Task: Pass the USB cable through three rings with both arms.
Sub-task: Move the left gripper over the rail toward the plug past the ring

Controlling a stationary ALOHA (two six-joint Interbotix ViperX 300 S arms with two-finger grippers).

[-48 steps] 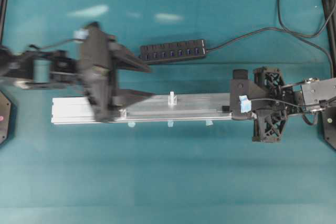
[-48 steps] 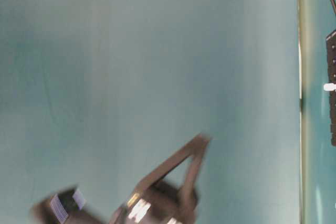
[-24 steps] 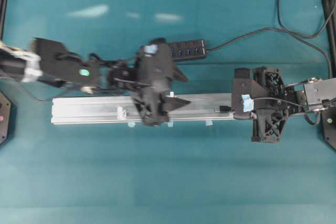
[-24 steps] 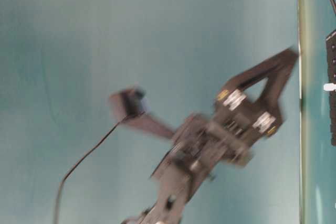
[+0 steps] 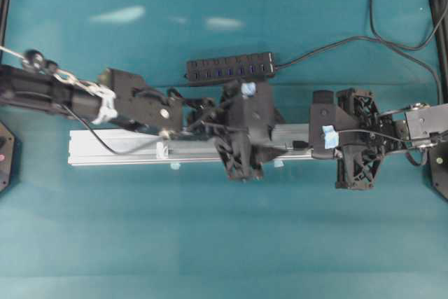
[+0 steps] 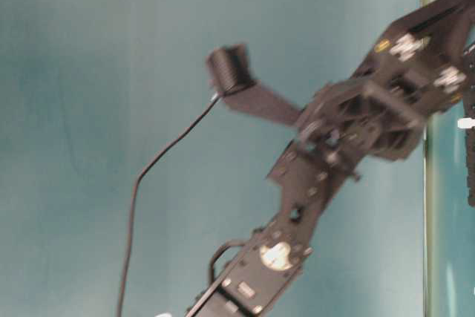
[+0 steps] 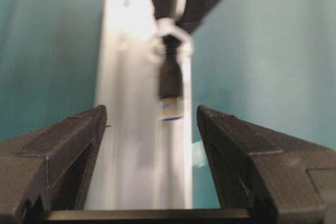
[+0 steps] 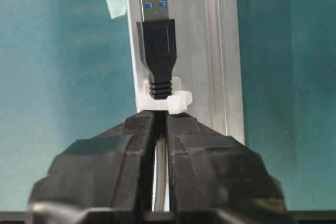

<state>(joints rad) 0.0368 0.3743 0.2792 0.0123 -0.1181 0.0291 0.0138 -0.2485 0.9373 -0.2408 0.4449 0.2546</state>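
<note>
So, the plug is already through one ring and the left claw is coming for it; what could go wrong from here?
The left claw is open, with the USB plug ahead and nearer its right finger, so it may close off-centre and tilt the plug. The right claw is shut on the cable just behind the ring; a push from the left could bend that small loop on the rail. The left wrist view is blurred, so the alignment is uncertain.

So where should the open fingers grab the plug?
Probably the plug's black body, ahead of the ring it pokes through. It points along the rail toward the left gripper, so come straight at it, one finger on each narrow edge.
</note>
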